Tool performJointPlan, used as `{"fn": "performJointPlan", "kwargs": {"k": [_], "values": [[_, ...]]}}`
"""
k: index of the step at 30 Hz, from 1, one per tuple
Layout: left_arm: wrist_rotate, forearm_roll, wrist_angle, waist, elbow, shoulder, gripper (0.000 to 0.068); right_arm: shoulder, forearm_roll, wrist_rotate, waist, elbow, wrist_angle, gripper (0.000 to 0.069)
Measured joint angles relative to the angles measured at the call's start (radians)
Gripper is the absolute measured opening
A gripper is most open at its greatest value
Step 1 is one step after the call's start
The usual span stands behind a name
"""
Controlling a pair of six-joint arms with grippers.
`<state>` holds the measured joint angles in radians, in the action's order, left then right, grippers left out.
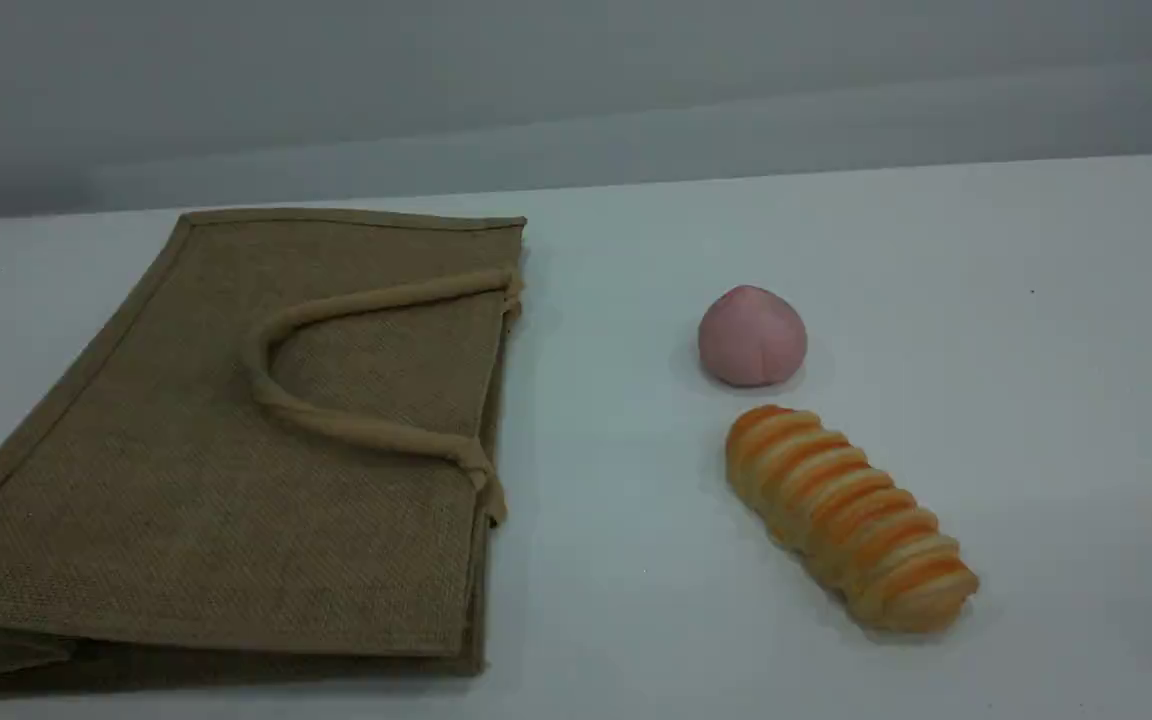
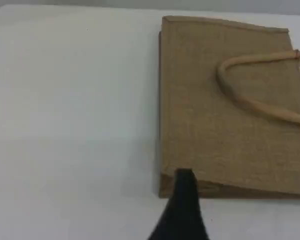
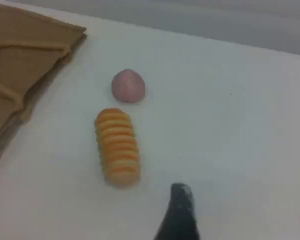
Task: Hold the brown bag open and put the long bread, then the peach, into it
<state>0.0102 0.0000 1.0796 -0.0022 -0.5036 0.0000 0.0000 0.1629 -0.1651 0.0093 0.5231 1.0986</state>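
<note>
The brown bag (image 1: 186, 500) lies flat and closed on the left of the white table, its upper beige handle (image 1: 356, 430) folded onto its face. The pink peach (image 1: 752, 335) sits right of it, and the long bread (image 1: 851, 515) lies just in front of the peach, slanting toward the front right. Neither arm appears in the scene view. In the left wrist view, one dark fingertip (image 2: 184, 190) hovers over a corner of the bag (image 2: 215, 135). The right wrist view shows a dark fingertip (image 3: 181, 210) just right of the bread (image 3: 117, 147), with the peach (image 3: 128, 85) beyond. Nothing is held.
The white table (image 1: 1036, 400) ends at a far edge against a grey wall. Bare tabletop (image 2: 65, 125) stretches beside the bag in the left wrist view. An edge of the bag (image 3: 20, 65) shows at the left of the right wrist view.
</note>
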Motion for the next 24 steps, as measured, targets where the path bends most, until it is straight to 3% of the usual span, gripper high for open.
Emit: {"fn": "performJointPlan", "kwargs": {"k": [12, 17, 24], "values": [[0.000, 0.000, 0.000, 0.000, 0.000, 0.000, 0.0556, 0.000, 0.041, 0.001, 0.000, 0.000, -0.012, 0.0527], [0.014, 0.000, -0.002, 0.000, -0.002, 0.015, 0.0556, 0.000, 0.048, 0.068, 0.000, 0.004, -0.014, 0.0527], [0.131, 0.127, -0.127, -0.020, -0.104, 0.181, 0.0556, 0.170, 0.021, 0.108, 0.000, 0.065, -0.043, 0.0527]]}}
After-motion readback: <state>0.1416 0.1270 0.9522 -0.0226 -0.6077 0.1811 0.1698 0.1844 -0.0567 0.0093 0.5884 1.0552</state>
